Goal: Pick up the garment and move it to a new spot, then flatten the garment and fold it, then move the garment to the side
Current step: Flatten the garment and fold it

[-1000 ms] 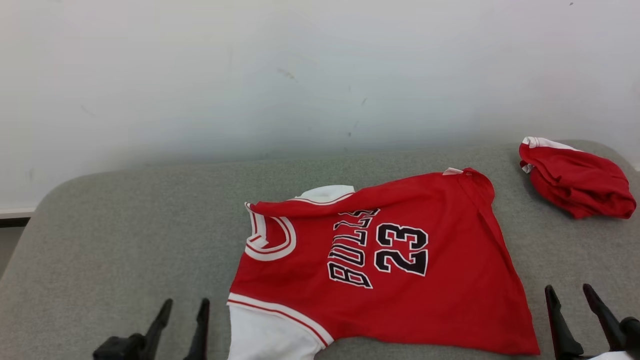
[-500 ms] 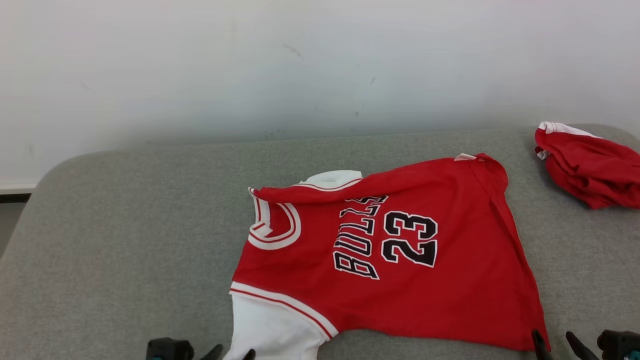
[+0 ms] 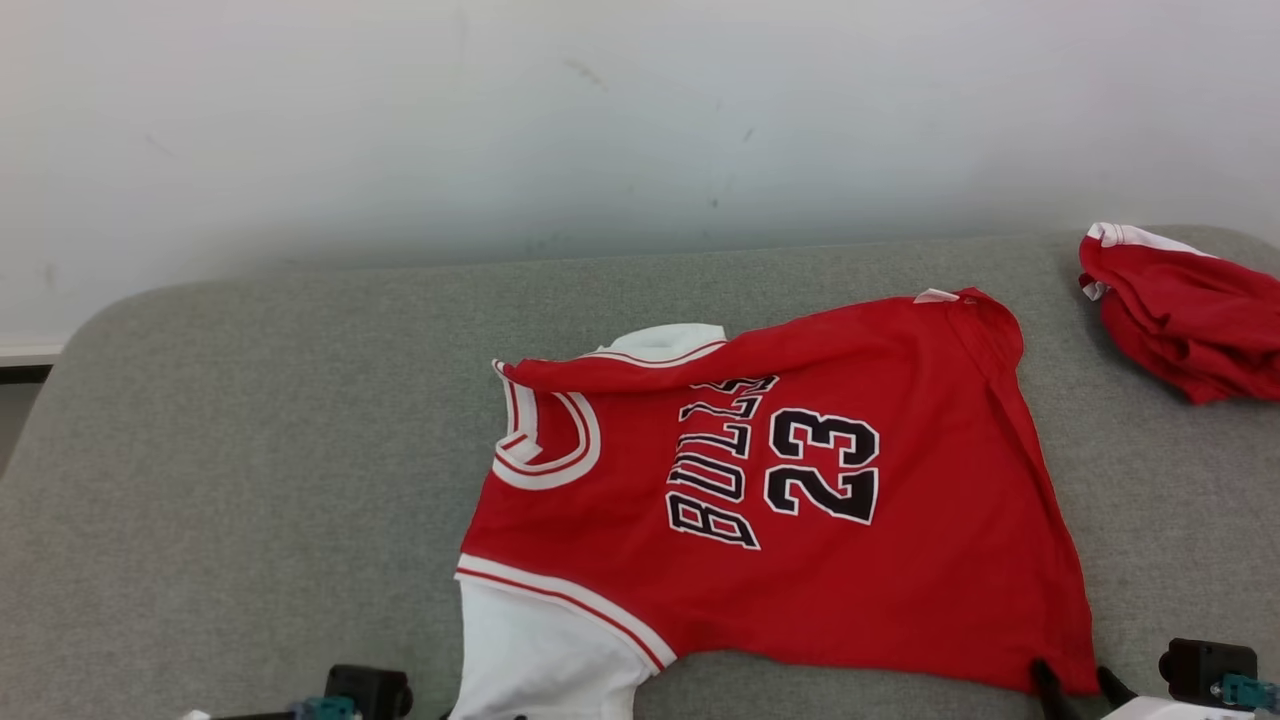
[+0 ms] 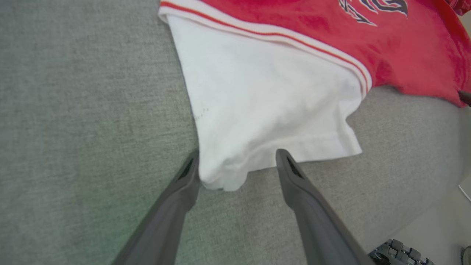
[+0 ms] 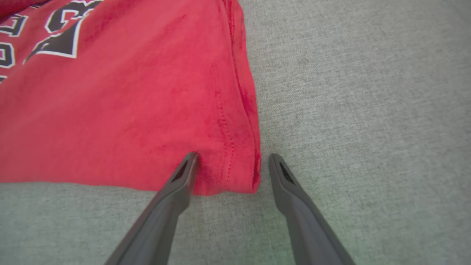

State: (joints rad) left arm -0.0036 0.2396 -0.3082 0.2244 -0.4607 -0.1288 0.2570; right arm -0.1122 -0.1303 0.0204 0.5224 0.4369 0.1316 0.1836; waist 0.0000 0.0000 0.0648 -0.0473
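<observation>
A pale wall (image 3: 400, 120) stands behind one grey, fabric-covered worktop (image 3: 250, 450) with rounded corners. Two garments lie on it. The larger is one red jersey (image 3: 900, 560), spread mostly flat across the middle and near part of the worktop. It is printed "BULLS 23", its collar points to the robot's left and its far edge is folded over. Its near white sleeve (image 4: 257, 103) reaches the near edge. The smaller is one crumpled red bundle (image 3: 1190, 320) with white trim at the far right, well apart from the jersey and cut by the picture's edge.

There are two grippers, each with two dark fingers. The left gripper (image 4: 238, 154) is spread wide, straddling the sleeve's hem corner, one of its fingers (image 4: 176, 198) just against the cloth's edge and nothing pinched. The right gripper (image 5: 233, 157) is likewise spread, set about the jersey's bottom hem corner. One of its fingers (image 5: 294, 198) is over bare worktop beside the side seam and the other over red cloth.

A second ago both grippers stood clear of the jersey, their long fingers plain in the head view. Now they have closed in on its two near corners, and only the right gripper's tips (image 3: 1072, 675) show there, at the hem. The camera has shifted too, and the jersey keeps its shape.
</observation>
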